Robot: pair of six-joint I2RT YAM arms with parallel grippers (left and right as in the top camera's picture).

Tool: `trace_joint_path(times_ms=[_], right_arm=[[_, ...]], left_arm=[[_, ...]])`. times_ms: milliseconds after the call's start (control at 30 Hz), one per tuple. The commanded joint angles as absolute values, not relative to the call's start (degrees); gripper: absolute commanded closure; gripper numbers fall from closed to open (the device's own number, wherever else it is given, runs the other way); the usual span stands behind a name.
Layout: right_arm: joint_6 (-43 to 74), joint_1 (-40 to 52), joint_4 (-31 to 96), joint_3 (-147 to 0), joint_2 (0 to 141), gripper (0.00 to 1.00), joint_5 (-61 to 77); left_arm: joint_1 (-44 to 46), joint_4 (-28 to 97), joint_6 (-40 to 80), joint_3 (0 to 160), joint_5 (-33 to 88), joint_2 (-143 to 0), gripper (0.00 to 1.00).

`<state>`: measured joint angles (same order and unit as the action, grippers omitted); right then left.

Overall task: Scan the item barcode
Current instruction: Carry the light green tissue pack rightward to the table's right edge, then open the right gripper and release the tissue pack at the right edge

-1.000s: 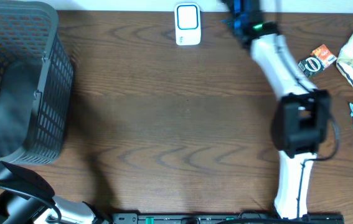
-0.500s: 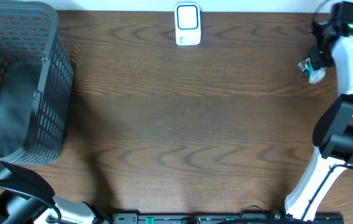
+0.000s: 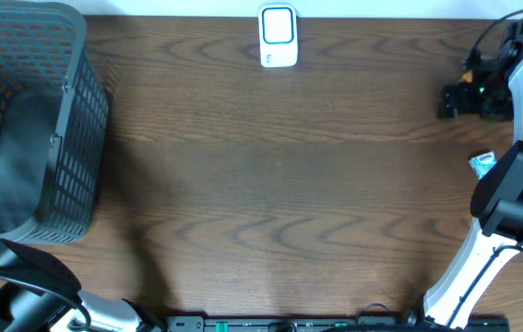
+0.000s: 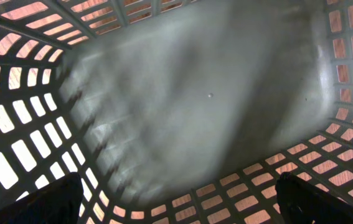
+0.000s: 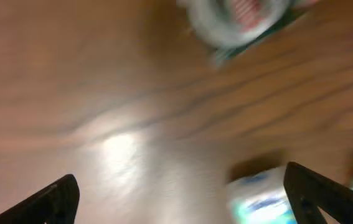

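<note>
**Item not yet in the grip; scan not yet begun**

The right gripper [image 5: 179,177] is seen over the right end of the table [image 3: 270,184], its fingers spread wide with nothing between them. The step in hand is therefore judged to be the reach for an item. Blurred packets lie below it: a red-and-white packet [image 5: 238,15] beyond the fingers and a blue-and-white packet [image 5: 260,198] just beside one finger (which of them is meant cannot be told). The scanner [image 3: 278,37] stands well apart, at the far edge. Next, a packet must be straddled, pinched and carried there, its barcode turned to the scanner's face. The left gripper [image 4: 179,183] hangs spread inside the basket [image 4: 14,155], where no item is seen.
</note>
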<state>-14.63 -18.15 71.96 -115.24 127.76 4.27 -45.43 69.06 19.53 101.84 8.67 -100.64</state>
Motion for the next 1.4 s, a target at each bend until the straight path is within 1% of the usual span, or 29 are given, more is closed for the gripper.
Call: trace_joint_path(times_ms=[0, 33, 100, 200, 333, 367, 400, 433, 467, 600, 767, 800, 833, 867, 967, 1033, 1067, 1100, 1233, 1367], right_arm=[[-13.72, -17.47, 79.59, -115.39, 127.42, 0.01, 12.78], [-13.74, -17.47, 83.53, -115.20, 127.42, 0.01, 12.32], [-13.74, -17.50, 86.39, -114.43, 127.42, 0.01, 12.36], [-13.72, -17.45, 87.81, -112.97, 127.42, 0.01, 12.58], [-13.80, -17.47, 88.68, -110.89, 127.42, 0.01, 19.05], [-13.89, -17.47, 88.36, -110.43, 127.42, 0.01, 18.87], [-13.93, -17.47, 87.88, -109.73, 127.42, 0.24, 18.00], [-6.96, -17.85, 87.11, -107.46, 127.42, 0.89, 11.90], [-2.81, -18.02, 86.72, -106.43, 127.42, 0.92, 8.36], [9.80, -18.92, 85.03, -102.50, 127.42, 0.93, -5.08], [15.88, -20.47, 81.34, -97.76, 127.42, 0.94, -14.17], [17.43, -20.86, 80.12, -96.92, 127.42, 0.93, -16.08], [18.87, -21.26, 78.96, -96.20, 127.42, 0.89, -17.50], [19.84, -21.71, 77.78, -95.55, 127.42, 0.88, -18.44], [19.90, -23.40, 73.43, -93.78, 127.42, 0.84, -18.59], [19.68, -24.64, 70.87, -93.27, 127.42, 0.88, -18.81], [19.68, -25.19, 69.76, -93.27, 127.42, 0.92, -18.79], [19.68, -25.71, 68.31, -93.27, 127.42, 0.99, -18.74], [19.62, -26.85, 62.00, -93.27, 127.42, 0.99, -16.36], [16.91, -26.89, 54.63, -93.27, 127.42, 0.98, -12.27]], left_arm=[[-45.58, 69.36, 19.79, 101.73, 8.47, -100.95, 0.02], [-45.58, 69.36, 19.79, 101.73, 8.47, -100.95, 0.02], [-45.58, 69.36, 19.79, 101.73, 8.47, -100.95, 0.02], [-45.58, 69.36, 19.79, 101.73, 8.47, -100.95, 0.02], [-45.58, 69.36, 19.79, 101.73, 8.47, -100.95, 0.02], [-45.58, 69.36, 19.79, 101.73, 8.47, -100.95, 0.02], [-45.58, 69.36, 19.79, 101.73, 8.47, -100.95, 0.02], [-45.58, 69.36, 19.79, 101.73, 8.47, -100.95, 0.02], [-45.58, 69.36, 19.79, 101.73, 8.49, -100.95, 0.02], [-45.58, 69.36, 19.79, 101.73, 8.47, -100.95, 0.02], [-45.58, 69.36, 19.79, 101.73, 8.49, -100.95, 0.02], [-45.58, 69.36, 19.79, 101.73, 8.47, -100.95, 0.02], [-45.58, 69.36, 19.79, 101.73, 8.47, -100.95, 0.02], [-45.58, 69.36, 19.79, 101.73, 8.47, -100.95, 0.02], [-45.58, 69.36, 19.79, 101.73, 8.47, -100.95, 0.02], [-45.58, 69.36, 19.79, 101.73, 8.49, -100.95, 0.02], [-45.58, 69.36, 19.79, 101.73, 8.47, -100.95, 0.02], [-45.58, 69.36, 19.79, 101.73, 8.47, -100.95, 0.02], [-45.58, 69.36, 19.79, 101.73, 8.47, -100.95, 0.02], [-45.58, 69.36, 19.79, 101.73, 8.49, -100.95, 0.03]])
